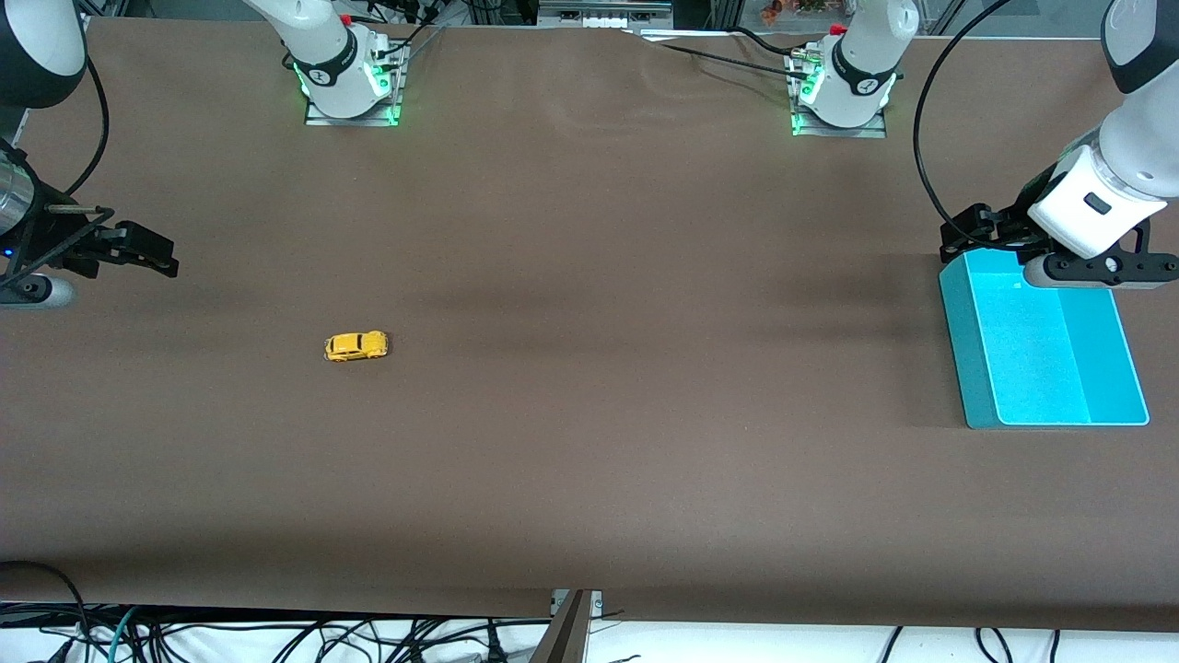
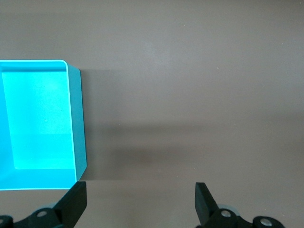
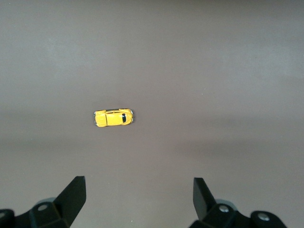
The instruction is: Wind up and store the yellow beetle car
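The yellow beetle car (image 1: 356,346) stands on its wheels on the brown table, toward the right arm's end; it also shows in the right wrist view (image 3: 113,118). My right gripper (image 1: 138,247) hangs open and empty in the air at that end of the table, apart from the car; its open fingers frame bare table in the right wrist view (image 3: 139,195). My left gripper (image 1: 986,230) hangs open and empty beside the far corner of the cyan bin (image 1: 976,368); in the left wrist view (image 2: 141,199) it is over bare table next to the bin (image 2: 76,123).
The cyan bin is empty and stands at the left arm's end of the table. Both arm bases (image 1: 350,78) are at the table's far edge. Cables lie below the table's near edge (image 1: 276,635).
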`<state>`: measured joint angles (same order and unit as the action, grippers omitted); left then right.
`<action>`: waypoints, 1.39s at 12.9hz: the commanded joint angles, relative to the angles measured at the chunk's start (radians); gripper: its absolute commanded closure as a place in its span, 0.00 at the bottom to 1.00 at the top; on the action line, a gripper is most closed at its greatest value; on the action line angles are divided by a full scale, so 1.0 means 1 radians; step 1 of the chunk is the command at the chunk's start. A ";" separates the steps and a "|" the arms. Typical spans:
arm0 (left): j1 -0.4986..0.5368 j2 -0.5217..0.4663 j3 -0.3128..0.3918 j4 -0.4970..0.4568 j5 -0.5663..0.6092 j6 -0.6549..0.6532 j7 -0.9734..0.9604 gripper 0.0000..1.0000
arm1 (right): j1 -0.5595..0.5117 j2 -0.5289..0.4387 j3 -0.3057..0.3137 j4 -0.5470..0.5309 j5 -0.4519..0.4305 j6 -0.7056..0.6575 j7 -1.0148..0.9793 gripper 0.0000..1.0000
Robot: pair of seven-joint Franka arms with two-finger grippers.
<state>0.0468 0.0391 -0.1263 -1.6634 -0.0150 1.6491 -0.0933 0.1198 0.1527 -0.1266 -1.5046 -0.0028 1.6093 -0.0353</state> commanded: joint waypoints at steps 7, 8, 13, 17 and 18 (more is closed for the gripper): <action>0.002 0.015 -0.001 0.033 -0.011 -0.025 0.015 0.00 | -0.015 0.007 0.004 0.006 0.013 0.000 0.008 0.00; 0.002 0.015 0.001 0.033 -0.011 -0.025 0.015 0.00 | -0.015 0.011 0.004 0.007 0.013 0.000 0.008 0.00; 0.002 0.015 0.001 0.034 -0.011 -0.028 0.015 0.00 | -0.012 0.013 0.004 0.007 0.013 0.000 0.012 0.00; 0.002 0.015 0.001 0.033 -0.011 -0.034 0.014 0.00 | -0.002 0.016 0.009 0.009 0.018 -0.009 0.003 0.00; 0.002 0.015 0.001 0.034 -0.011 -0.034 0.014 0.00 | -0.002 0.016 0.012 0.007 0.021 -0.012 0.002 0.00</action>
<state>0.0468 0.0392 -0.1262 -1.6634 -0.0150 1.6424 -0.0934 0.1202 0.1668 -0.1237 -1.5046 0.0016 1.6088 -0.0349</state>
